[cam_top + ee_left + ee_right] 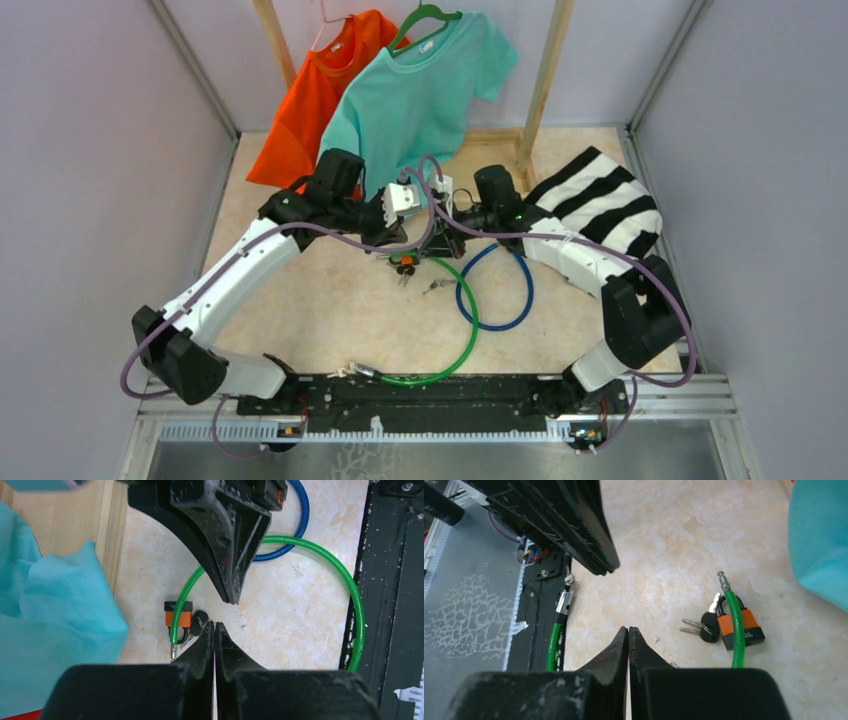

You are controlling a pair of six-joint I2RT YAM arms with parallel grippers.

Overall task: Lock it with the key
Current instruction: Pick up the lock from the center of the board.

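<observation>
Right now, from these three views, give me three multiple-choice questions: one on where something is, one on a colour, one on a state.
1. Where do the keys lie?
A. On the table, right beside the padlock
B. Far from the padlock
C. On top of the padlock

2. What colour is the padlock's body?
A. Blue
B. Orange
C. Green

3. How is the right gripper?
A. Wide open
B. Shut on the keys
C. Shut and empty

Answers:
1 A: the right wrist view shows them on the table at the padlock's side.
2 B: its body is plainly orange in both wrist views.
3 C: its fingertips meet with nothing between them.
</observation>
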